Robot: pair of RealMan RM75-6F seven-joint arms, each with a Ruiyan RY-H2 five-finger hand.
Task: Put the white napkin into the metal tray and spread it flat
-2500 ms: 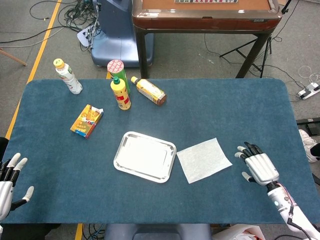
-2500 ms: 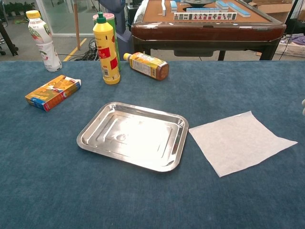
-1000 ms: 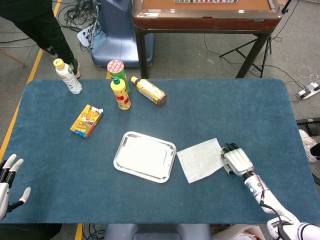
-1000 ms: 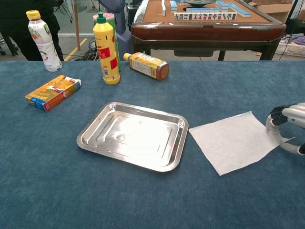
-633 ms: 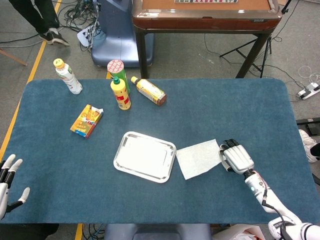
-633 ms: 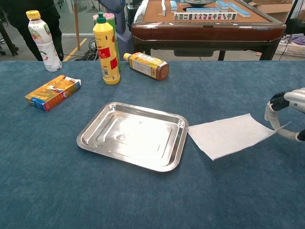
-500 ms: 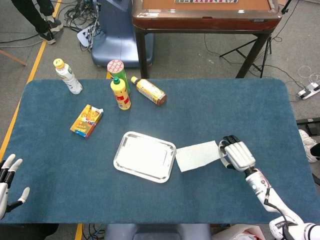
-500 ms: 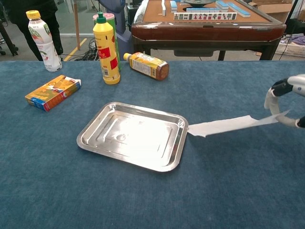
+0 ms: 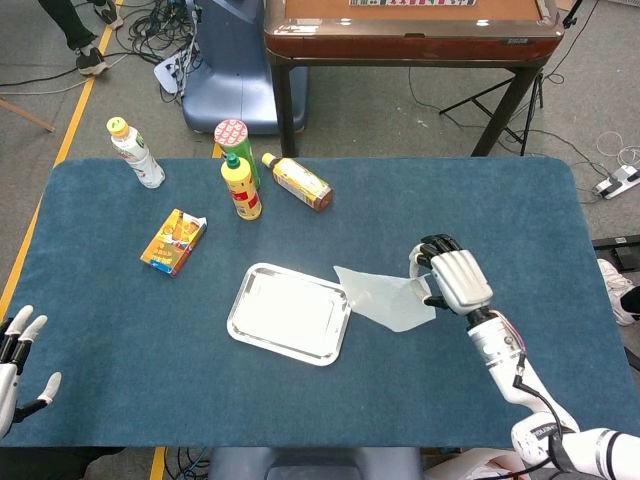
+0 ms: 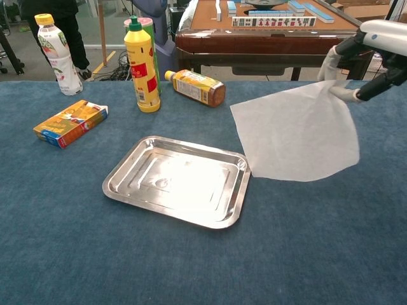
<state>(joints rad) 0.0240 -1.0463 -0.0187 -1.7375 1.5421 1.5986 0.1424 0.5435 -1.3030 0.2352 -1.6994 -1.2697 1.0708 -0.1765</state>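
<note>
Raised above the blue table [image 9: 480, 215], the right hand [image 9: 452, 280] is seen pinching one corner of the white napkin [image 10: 299, 130], which a second ago lay flat beside the metal tray [image 10: 178, 181]. It now hangs in the air just right of the tray, still outside it; placing and spreading remain undone. Unused at the table's near left edge, the left hand [image 9: 18, 350] is held with fingers apart.

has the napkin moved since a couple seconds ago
Yes. The napkin, flat right of the tray before, now hangs from the right hand, nearer the tray.
</note>
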